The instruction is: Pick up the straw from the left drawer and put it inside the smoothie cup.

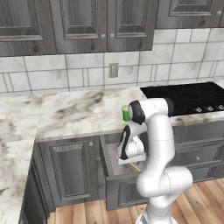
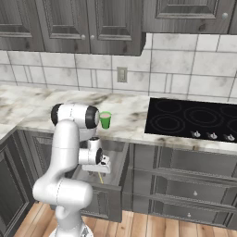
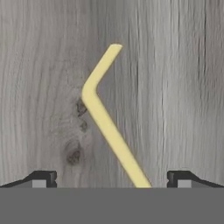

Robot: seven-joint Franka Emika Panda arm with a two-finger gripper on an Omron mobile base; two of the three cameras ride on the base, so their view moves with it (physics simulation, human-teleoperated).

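Your claw (image 3: 112, 178) hangs inside the open drawer (image 1: 113, 162), its 2 tips spread wide and holding nothing, with the straw (image 3: 105, 122) lying flat on the drawer floor between them. This looks like the grasp step, so lower straight down until the tips bracket the long leg of the straw, then close gently; the stick is thin and could roll or slip out if you pinch off-centre. Judging by the hand view, the tips already straddle it, so little sideways correction seems needed.

The straw is pale yellow and bent, with 1 long leg running toward the claw and a short leg angled away past the elbow. The green cup (image 2: 105, 120) waits on the worktop (image 2: 129, 115) near its front edge, just above the drawer.
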